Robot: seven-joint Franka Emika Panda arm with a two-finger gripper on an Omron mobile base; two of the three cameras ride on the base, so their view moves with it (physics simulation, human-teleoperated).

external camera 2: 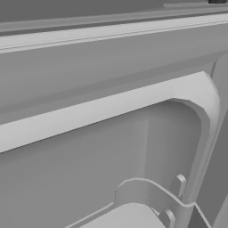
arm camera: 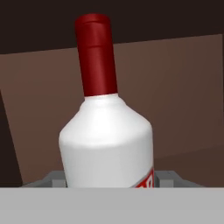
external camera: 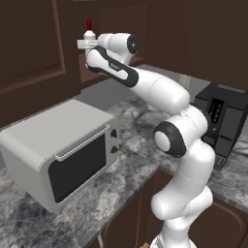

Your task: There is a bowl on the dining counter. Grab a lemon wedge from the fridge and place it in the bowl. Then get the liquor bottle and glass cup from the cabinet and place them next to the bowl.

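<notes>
Up by the dark brown cabinet (external camera: pixel 34 43), the robot's gripper (external camera: pixel 88 44) w/ 2 grey fingers (arm camera: pixel 164 178) is pinching the white liquor bottle (arm camera: pixel 107 142) w/ a red neck, one finger each side. Bottle stands upright, above the grey microwave (external camera: pixel 60 152) on the marble counter (external camera: pixel 29 223)

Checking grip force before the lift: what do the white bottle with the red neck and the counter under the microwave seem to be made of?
White bottle with red neck: smooth, softly glossy, opaque body, like frosted glass or ceramic; which one is unclear. Its red cap looks like satin foil or plastic. Grey veined counter: mottled pattern with a slight sheen, suggesting polished stone such as granite or marble.
</notes>
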